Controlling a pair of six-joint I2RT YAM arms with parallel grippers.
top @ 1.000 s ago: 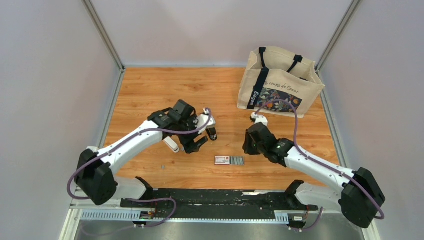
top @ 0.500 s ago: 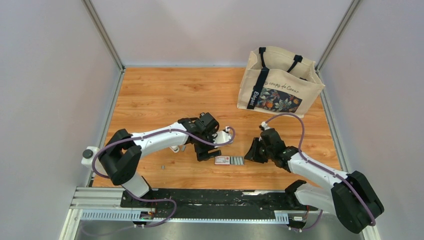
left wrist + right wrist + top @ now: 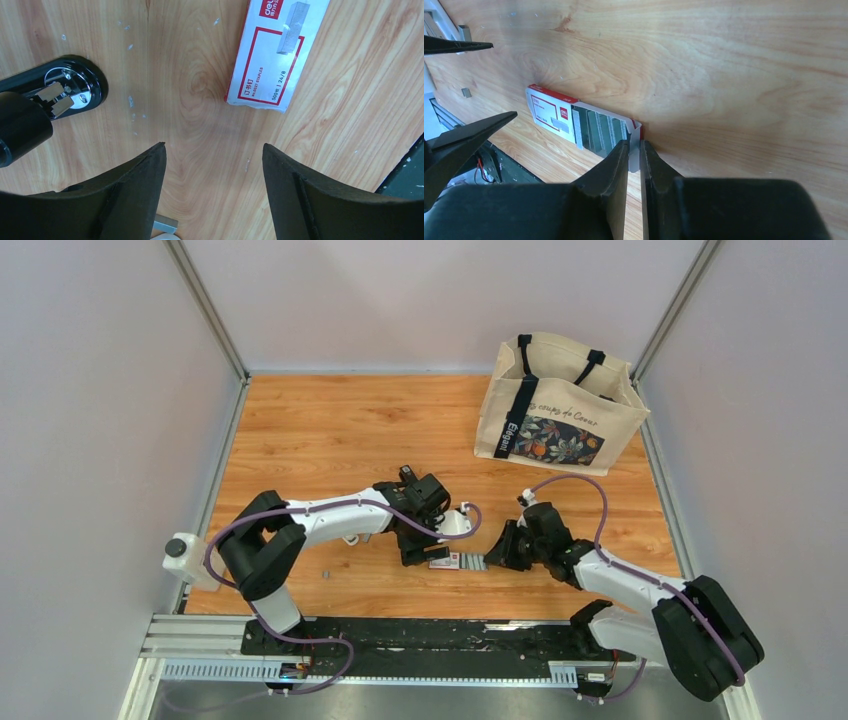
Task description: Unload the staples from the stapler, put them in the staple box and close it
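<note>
Two loose staples (image 3: 466, 92), too small to read their axis. One stapler (image 3: 65, 90). One staple box (image 3: 450, 561) lying crosswise, tray toward my right gripper (image 3: 635, 146), which is pinched on its flap. My left gripper (image 3: 214, 146) is spread wide.

We take the staple box (image 3: 445, 561) as our mark; it lies on the table (image 3: 320, 430) towards the front edge. Its tray (image 3: 475, 561) sticks out of the box's right end, with the end flap between the right gripper's (image 3: 634, 145) fingers. The left gripper (image 3: 212, 147) hangs just left of the box (fingers apart). The stapler (image 3: 80, 82) lies left of the box, and a loose staple bit (image 3: 327, 573) lies further left. The tote bag (image 3: 560, 405) stands well behind the box, to the right.
</note>
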